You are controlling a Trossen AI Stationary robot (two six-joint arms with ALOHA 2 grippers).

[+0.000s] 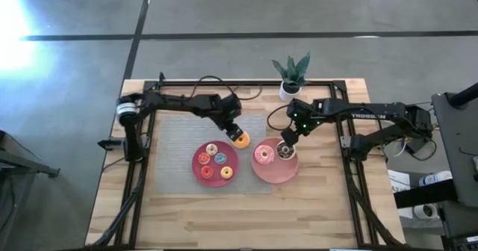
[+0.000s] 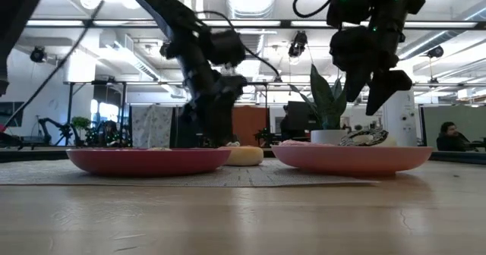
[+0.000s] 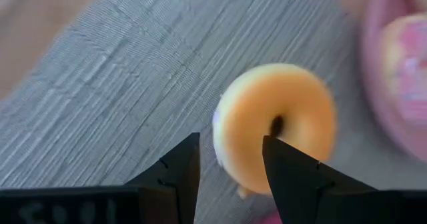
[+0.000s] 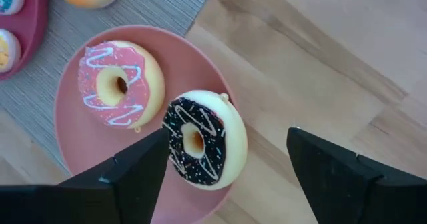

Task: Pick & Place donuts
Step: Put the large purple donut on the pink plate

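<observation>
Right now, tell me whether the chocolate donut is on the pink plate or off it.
On it. The chocolate donut lies near the pink plate's edge beside the pink-iced donut, with the right pincer open above it.

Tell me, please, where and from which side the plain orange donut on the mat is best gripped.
Probably from straight above, across one side of the ring: one finger in the hole, one outside. The orange donut lies flat on the grey mat, hole up, between the magenta plate and pink plate. The left hand hangs open over its edge.
</observation>
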